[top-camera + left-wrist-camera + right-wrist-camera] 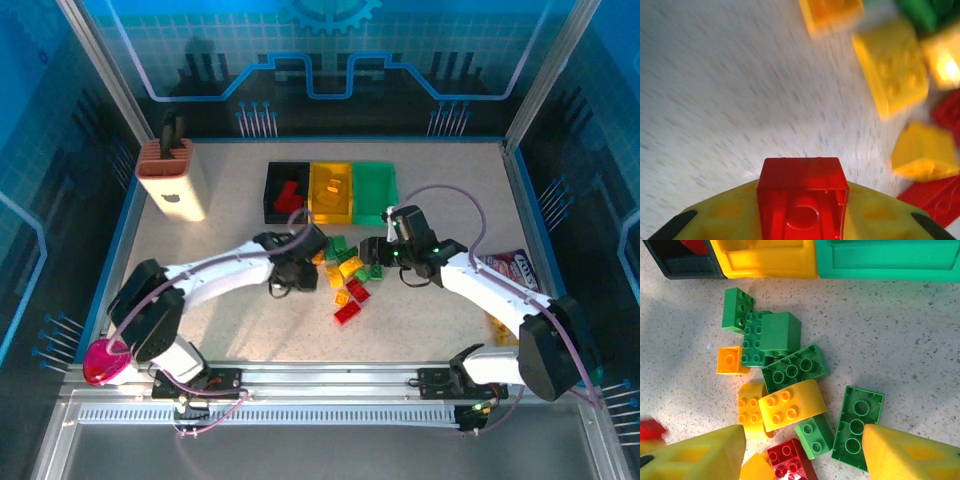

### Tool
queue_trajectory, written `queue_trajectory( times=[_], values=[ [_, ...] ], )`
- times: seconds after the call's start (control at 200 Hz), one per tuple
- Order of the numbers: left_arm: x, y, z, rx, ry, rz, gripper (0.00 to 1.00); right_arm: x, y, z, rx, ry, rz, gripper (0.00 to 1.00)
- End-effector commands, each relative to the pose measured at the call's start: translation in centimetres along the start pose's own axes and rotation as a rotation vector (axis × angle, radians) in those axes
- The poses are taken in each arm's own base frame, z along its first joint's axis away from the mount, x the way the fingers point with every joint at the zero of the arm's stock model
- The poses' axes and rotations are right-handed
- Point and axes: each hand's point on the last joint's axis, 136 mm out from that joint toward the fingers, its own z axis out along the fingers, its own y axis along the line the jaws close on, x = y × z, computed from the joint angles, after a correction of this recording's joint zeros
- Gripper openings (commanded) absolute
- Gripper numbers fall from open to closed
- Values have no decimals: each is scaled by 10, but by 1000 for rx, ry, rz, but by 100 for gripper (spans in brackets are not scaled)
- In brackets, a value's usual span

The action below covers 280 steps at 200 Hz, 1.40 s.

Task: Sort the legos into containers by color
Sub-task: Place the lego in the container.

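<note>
Red brick (802, 187) clenched in left gripper (802, 222); right gripper (802, 436) spread above green brick (858, 424) pointing lengthwise at green bin (880, 271).

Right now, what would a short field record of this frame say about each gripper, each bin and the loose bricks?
left gripper: closed on a red brick
right gripper: open, above the loose pile, holding nothing
black bin: red piece inside
yellow bin: yellow piece inside
green bin: no brick visible inside
loose pile: green, yellow and red bricks mixed
</note>
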Motion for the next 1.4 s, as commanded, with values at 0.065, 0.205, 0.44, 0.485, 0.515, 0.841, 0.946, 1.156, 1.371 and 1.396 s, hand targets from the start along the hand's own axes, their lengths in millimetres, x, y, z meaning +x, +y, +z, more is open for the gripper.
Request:
queue_trajectory(
  times=[0.065, 0.205, 0.44, 0.485, 0.515, 0.841, 0.946, 1.156, 1.371, 1.396],
  values=[
    [-91, 29, -25, 44, -148, -67, 33, -6, 18, 1, -42, -4, -19, 64],
    [-142, 46, -16, 85, -180, -157, 33, -4, 20, -1, -44, -2, -26, 64],
    [-200, 65, 11, 60, -176, -202, 34, 4, 16, -4, -30, 4, -24, 64],
    [-206, 65, 17, 58, -170, -199, 35, 4, 15, -6, -27, -3, -26, 64],
    [-211, 65, 20, 57, -166, -194, 36, 4, 14, -7, -24, -5, -26, 64],
    [-254, 41, -35, 170, -280, -156, 84, 8, 10, -9, -11, -3, -21, 64],
    [-240, 27, -58, 195, -331, -120, 82, 8, 11, -8, -17, -3, -15, 64],
    [-172, -8, -72, 194, -322, 41, 79, 6, 11, -4, -10, -1, -20, 64],
    [-79, -43, -66, 237, -228, 262, 78, 0, 3, -7, 25, -26, -5, 65],
    [-67, -47, -65, 253, -215, 278, 78, -1, 2, -8, 29, -30, 0, 65]
  ],
)
